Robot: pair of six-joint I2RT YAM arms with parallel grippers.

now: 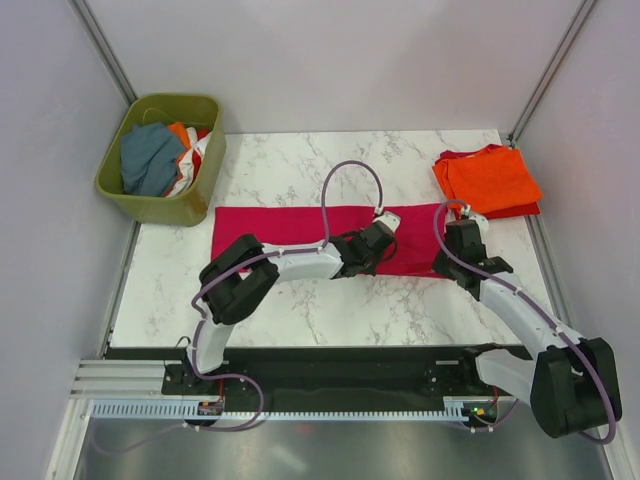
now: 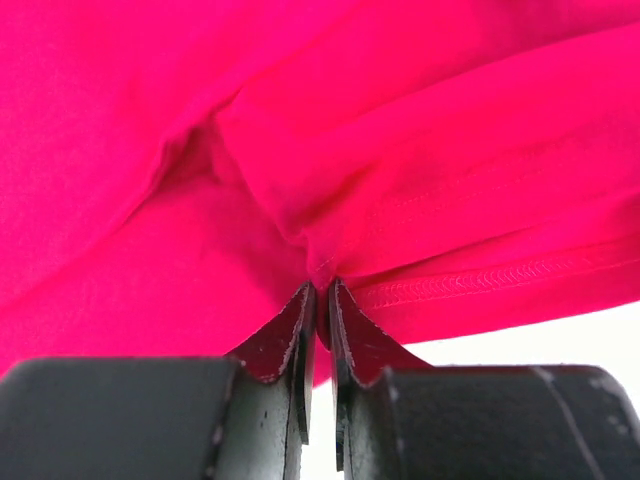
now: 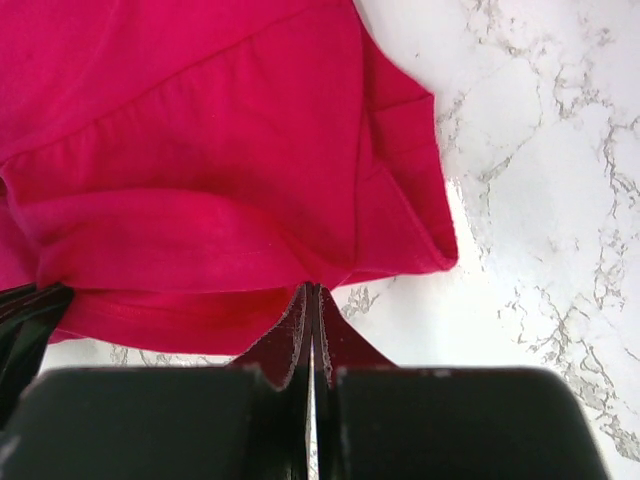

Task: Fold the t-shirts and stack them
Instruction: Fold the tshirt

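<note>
Table [image 1: 300, 310]: the magenta-pink t-shirt [image 1: 270, 228] lies folded in a long band across its middle. Left tool [image 2: 320, 290] is clamped on a bunched fold right of the band's centre. Right tool [image 3: 313, 290] is pinched tight on the near hem, by the right-hand corner.

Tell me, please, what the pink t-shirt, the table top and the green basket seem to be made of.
The pink t-shirt: soft matte knit cloth, likely cotton; it creases and shows a stitched hem. The table top: white, grey-veined, marble-look, possibly laminate. The green basket: smooth moulded walls, probably plastic.
</note>
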